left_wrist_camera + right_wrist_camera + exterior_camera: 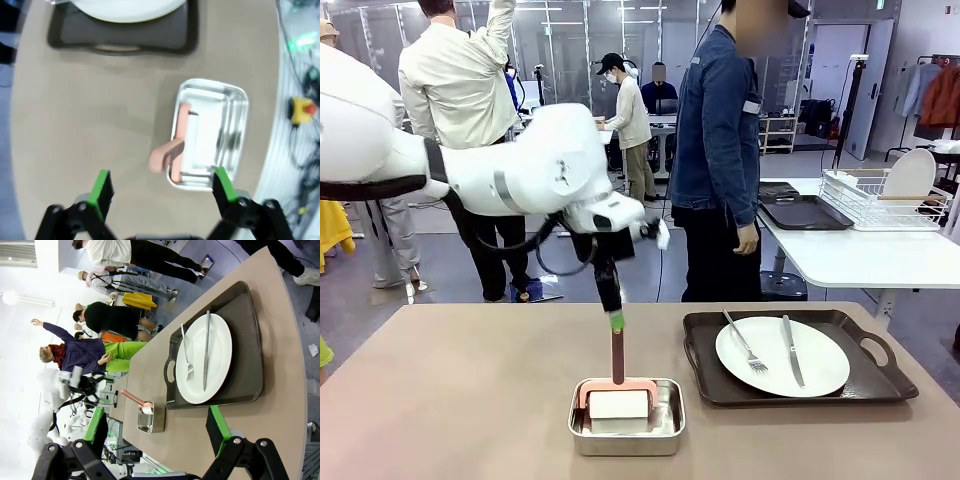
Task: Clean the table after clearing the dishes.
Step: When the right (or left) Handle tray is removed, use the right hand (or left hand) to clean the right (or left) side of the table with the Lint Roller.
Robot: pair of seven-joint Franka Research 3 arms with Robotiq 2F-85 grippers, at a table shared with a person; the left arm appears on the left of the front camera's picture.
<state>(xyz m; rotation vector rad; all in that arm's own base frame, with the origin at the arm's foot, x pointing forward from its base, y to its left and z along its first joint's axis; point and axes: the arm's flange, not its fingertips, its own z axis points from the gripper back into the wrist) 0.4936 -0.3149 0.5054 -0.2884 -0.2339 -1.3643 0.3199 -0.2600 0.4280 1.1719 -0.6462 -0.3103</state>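
Landmark: steel pan [626,440], mid-way along the near edge of the table [470,400].

Inside the pan: white pad [618,404], with a pink handle [617,352] rising upright out of it.

Directly above the pan, at the top of the handle: left gripper [616,318], jaws spread wide, nothing held. In the left wrist view, handle lying between the 2 green pads [101,187], apart from both.

Just right of the pan: dark tray [705,388] carrying 1 white plate [815,370], with fork [745,347] and knife [792,350] lying loose on it. Not yet cleared.

Farther right of the pan, past the tray: right gripper [157,432], jaws likewise wide apart, empty.

Handling, as judged:
- Plate probably ceramic: brittle, glazed, slick. Cutlery free to slide on any tilt.
- Best taken by the end handles of the tray, kept level, lifted slowly. Tray likely stiff, moderately heavy when loaded.
- Pink handle rigid and narrow, likely light. Best pinched mid-shaft and squarely, to stop it twisting.
- White pad probably soft, possibly damp.
- Tabletop left of the pan matte, flat and bare, so easy wiping expected.
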